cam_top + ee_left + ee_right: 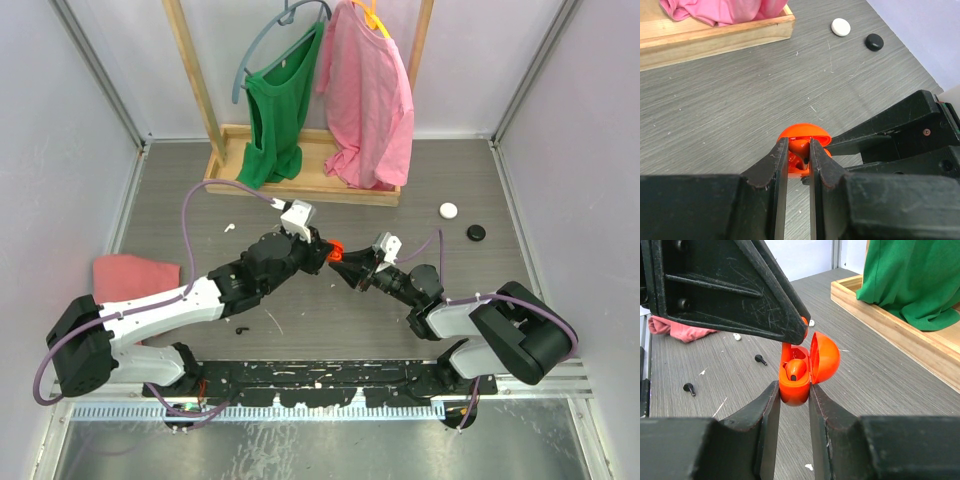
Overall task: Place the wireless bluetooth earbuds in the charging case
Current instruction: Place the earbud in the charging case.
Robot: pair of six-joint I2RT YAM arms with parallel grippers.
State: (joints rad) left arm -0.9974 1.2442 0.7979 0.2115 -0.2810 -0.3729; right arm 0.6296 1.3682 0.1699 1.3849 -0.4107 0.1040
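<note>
White-walled cell, grey wood-grain table (420, 170). Far edge: wooden rack (300, 183) with green top (280, 110) and pink top (370, 100) on hangers. Pink cloth (135, 275) at the left edge. White puck (448, 210) and black puck (476, 232) lie side by side toward the right edge, apart.

Both arms meet mid-table, off the surface. Right gripper (794, 386) is clamped on the lower body of the orange charging case (796, 394), with the lid swung open. One seated earbud (795, 369), orange-red, sits in a well of the case. Left gripper (799, 145) has narrow jaws with an orange-red piece pinched at the tips, apparently a held earbud (799, 150). Its fingertips are just above the open case.

Loose on the table toward the near-left: two black earbuds (760, 359), well apart from the case. A small white piece (228, 228) lies left of centre, too small to tell what it is.
</note>
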